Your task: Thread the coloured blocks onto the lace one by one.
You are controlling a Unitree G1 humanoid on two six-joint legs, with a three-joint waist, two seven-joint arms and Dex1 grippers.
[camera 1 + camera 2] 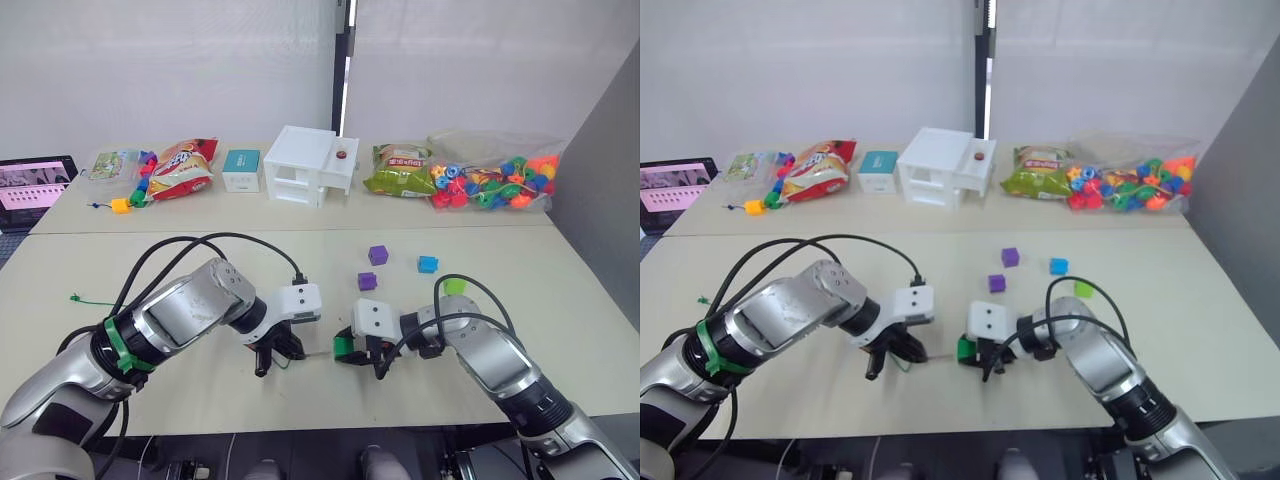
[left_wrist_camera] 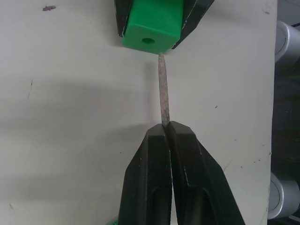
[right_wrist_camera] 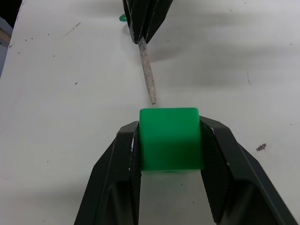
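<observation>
Left gripper (image 2: 165,129), clamped on the lace's stiff tip (image 2: 162,89), points it straight at my right gripper (image 3: 169,140), clamped on 1 green block (image 3: 169,136), yet I judge the tip just beside the hole (image 2: 149,41).

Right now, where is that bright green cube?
The green cube sits clamped in the right gripper near the table's front edge, right of the left gripper, whose lace tip almost touches it.
</observation>
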